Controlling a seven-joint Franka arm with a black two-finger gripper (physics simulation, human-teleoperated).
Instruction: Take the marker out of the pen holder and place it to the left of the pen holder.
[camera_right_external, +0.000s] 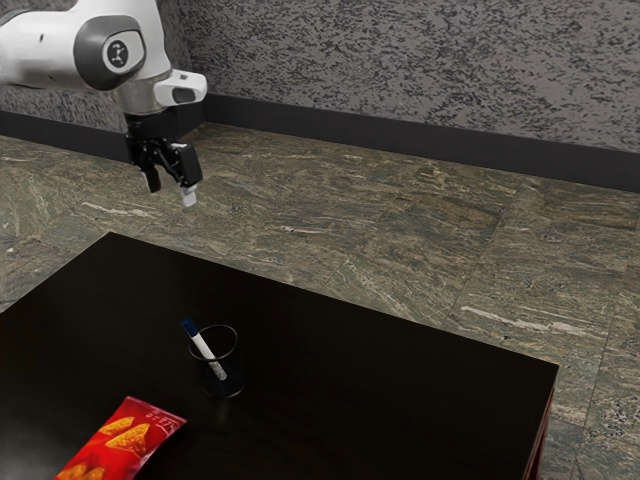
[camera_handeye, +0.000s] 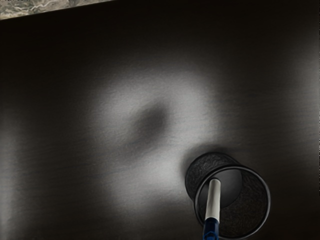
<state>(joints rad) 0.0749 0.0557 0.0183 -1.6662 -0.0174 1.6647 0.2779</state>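
Observation:
High above the far part of the table, at the exterior view's upper left, my gripper (camera_right_external: 171, 188) stands open, its fingers apart with nothing between them. The dark see-through pen holder (camera_right_external: 234, 377) is upright on the black table, lower and nearer the camera. A white marker (camera_right_external: 207, 348) with a blue cap leans inside it, cap up and past the rim. In the wrist view the pen holder (camera_handeye: 196, 173) and the marker (camera_handeye: 213, 196) lie below my hand, the blue end at the picture's edge.
A red chip bag (camera_right_external: 128, 438) lies on the black table (camera_right_external: 360, 380), close to the pen holder toward the exterior view's lower left. The table's far edge crosses below the gripper, with stone-patterned floor (camera_right_external: 380, 240) and a grey wall beyond.

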